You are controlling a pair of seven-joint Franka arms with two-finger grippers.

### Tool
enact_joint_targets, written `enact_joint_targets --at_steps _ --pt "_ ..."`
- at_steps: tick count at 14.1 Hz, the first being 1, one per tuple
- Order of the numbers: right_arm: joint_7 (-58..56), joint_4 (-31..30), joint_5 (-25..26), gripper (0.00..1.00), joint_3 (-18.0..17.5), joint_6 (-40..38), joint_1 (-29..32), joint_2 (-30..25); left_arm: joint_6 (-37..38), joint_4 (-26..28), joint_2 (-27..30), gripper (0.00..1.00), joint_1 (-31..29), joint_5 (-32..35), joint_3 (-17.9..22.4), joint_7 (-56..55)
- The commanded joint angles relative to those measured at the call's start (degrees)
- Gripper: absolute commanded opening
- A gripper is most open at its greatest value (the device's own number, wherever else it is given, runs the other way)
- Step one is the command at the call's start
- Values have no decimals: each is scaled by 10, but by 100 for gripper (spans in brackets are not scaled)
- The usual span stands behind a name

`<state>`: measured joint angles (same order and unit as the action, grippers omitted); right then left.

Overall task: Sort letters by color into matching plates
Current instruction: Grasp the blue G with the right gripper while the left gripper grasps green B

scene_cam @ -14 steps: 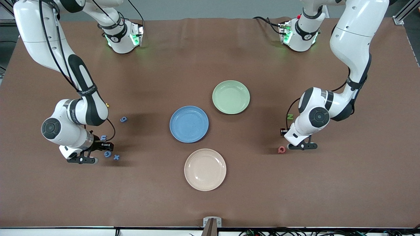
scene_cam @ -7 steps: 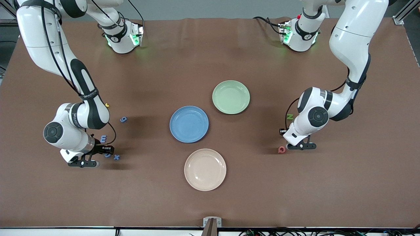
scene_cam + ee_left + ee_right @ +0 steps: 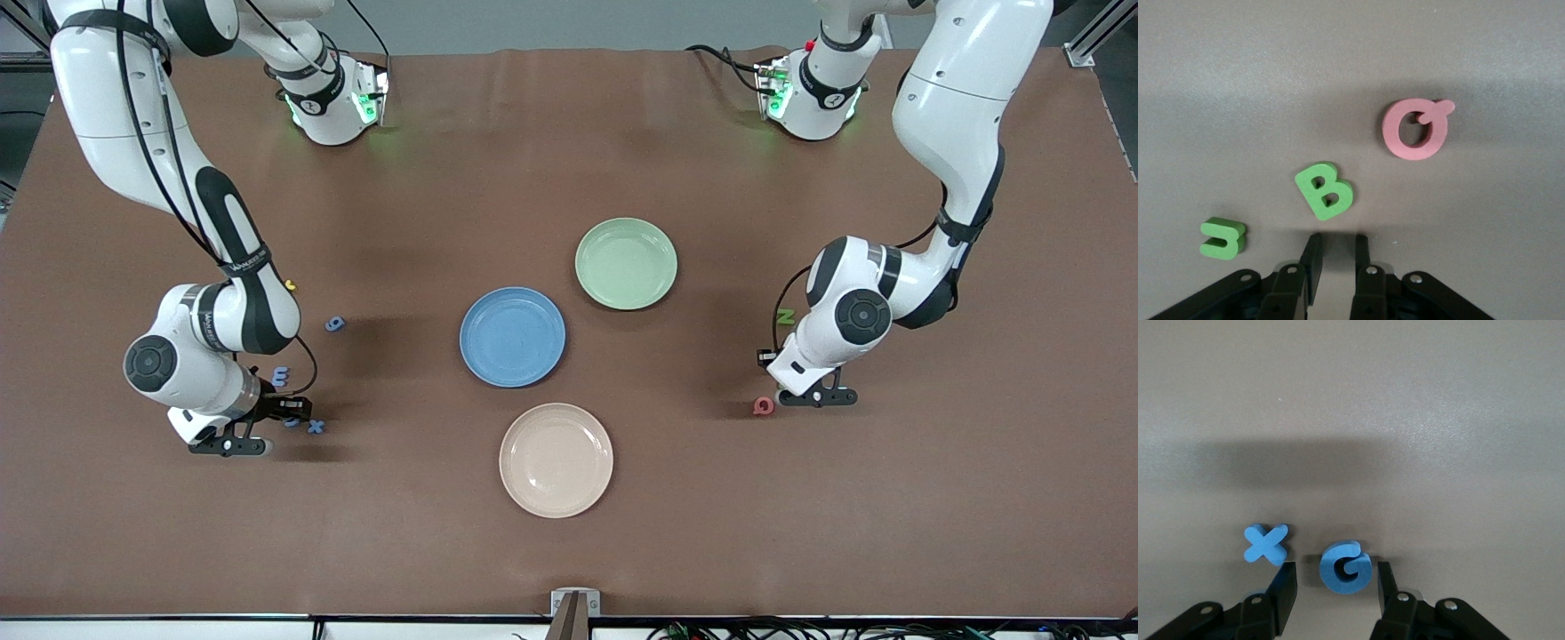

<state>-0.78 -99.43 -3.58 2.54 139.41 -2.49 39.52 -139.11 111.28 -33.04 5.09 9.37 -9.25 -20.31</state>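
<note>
With my right gripper low on the worktop, jaws open astride the blue G, I am aiming to centre it before squeezing for the blue plate, while my left gripper, jaws partly open and empty, is sitting just short of the green B.

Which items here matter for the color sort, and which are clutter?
Job: blue plate, green plate, blue X, blue G, blue 9, blue E, green B, green N, green hooked letter.
Clutter: beige plate, pink Q, small yellow piece.
</note>
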Motion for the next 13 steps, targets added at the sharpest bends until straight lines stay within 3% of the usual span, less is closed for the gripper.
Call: enact_joint_targets --at_steps 1,10,13 --pt "-2 16 16 57 1 7 4 15 -4 -1 8 33 -1 12 1 -9" --pt "3 28 18 56 0 10 3 28 -7 -37 0 34 -4 5 1 -36" --pt "0 28 19 21 0 9 3 28 -7 -43 -8 39 -3 4 1 -62"
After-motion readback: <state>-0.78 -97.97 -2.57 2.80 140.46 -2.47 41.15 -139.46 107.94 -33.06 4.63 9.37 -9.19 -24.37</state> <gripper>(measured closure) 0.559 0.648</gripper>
